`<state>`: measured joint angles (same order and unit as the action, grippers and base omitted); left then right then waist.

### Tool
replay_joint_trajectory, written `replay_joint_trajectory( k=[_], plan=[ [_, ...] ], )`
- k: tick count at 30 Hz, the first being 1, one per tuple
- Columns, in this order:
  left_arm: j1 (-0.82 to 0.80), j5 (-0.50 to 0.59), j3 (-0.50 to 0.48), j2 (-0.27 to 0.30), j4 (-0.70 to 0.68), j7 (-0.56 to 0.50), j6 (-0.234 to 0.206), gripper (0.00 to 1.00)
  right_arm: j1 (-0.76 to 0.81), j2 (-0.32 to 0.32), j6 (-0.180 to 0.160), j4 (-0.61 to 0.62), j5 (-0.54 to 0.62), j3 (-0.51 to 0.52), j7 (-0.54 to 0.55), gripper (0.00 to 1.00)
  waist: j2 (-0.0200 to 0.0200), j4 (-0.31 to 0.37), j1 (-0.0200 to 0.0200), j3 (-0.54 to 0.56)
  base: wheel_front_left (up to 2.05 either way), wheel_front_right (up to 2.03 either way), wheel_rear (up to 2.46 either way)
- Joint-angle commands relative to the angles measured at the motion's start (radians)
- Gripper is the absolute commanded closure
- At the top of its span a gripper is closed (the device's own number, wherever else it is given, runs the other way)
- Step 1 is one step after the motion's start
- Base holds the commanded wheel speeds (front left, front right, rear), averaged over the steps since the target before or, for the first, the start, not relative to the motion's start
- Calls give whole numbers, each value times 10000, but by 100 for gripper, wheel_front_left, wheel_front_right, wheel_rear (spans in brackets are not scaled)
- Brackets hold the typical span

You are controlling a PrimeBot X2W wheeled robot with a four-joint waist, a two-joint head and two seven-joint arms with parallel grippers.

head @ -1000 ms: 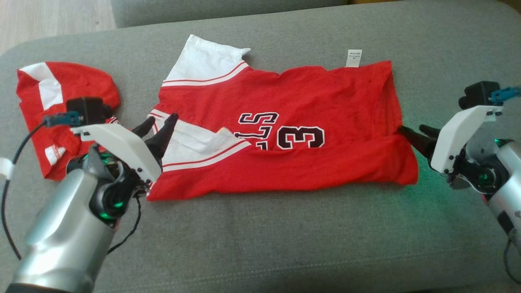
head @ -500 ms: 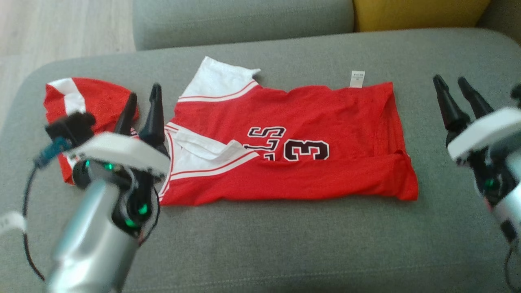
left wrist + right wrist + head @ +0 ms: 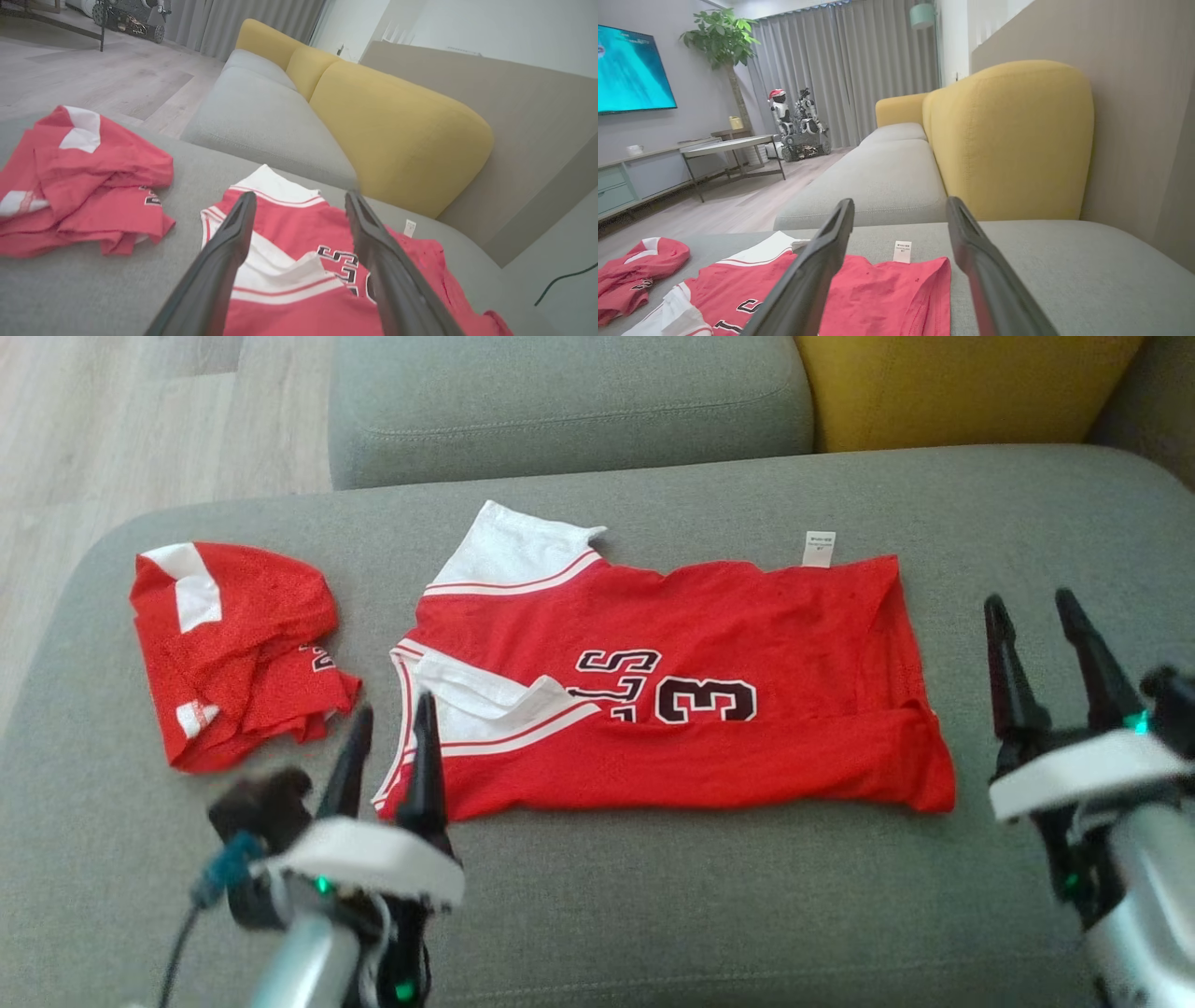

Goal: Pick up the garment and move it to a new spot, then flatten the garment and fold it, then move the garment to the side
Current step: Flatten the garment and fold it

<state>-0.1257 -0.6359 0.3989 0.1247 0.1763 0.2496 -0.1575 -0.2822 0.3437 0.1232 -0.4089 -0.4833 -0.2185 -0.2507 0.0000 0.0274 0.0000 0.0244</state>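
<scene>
Jersey (image 3: 709,644), red w/ white trim & black number, lies flattened and partly folded lengthwise on grey sofa seat (image 3: 653,896), stretched btwn the two sets of fingers. Left fingers (image 3: 426,737) are spread wide w/ nothing in them, tips hovering over its collar-end corner; a 2nd crumpled red garment (image 3: 233,644) sits beyond them to their outer side, apart from the jersey. Right fingers (image 3: 1006,681) are also wide apart & empty, just off the hem end w/o touching, yellow cushion (image 3: 962,387) well beyond.
</scene>
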Motion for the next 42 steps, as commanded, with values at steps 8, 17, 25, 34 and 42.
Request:
replay_joint_trajectory(
  k=[8, 17, 25, 34, 42],
  plan=[
    [357, 1464, -1031, -473, -244, 120, 388, 0, 1362, -1190, 75, 1865, 1782, 1201, -13, 0, 0, 83, 0, -86, 0, 0, 0],
    [252, 2299, -1569, -704, 912, 121, 321, 0, 1846, -1631, 75, 2638, 2384, 1389, 457, 0, 0, 304, 0, -188, 0, 0, 0],
    [-772, 1702, -1730, -724, 3701, -5, 218, 0, 1959, -1797, 75, 3079, 2493, 1230, 781, 0, 0, 695, 0, -551, 0, 0, 0],
    [-2019, 1824, -1866, -542, 6169, -202, -270, 0, 1875, -1787, 75, 3299, 2432, 1043, 927, 0, 0, 1061, 0, -879, 0, 0, 0],
    [-2470, 1398, -1691, -658, 7086, -500, 206, 100, 1701, -1696, 75, 3220, 2430, 1015, 1112, 0, 0, 1031, 0, -1000, 0, 0, 0]
  ],
)
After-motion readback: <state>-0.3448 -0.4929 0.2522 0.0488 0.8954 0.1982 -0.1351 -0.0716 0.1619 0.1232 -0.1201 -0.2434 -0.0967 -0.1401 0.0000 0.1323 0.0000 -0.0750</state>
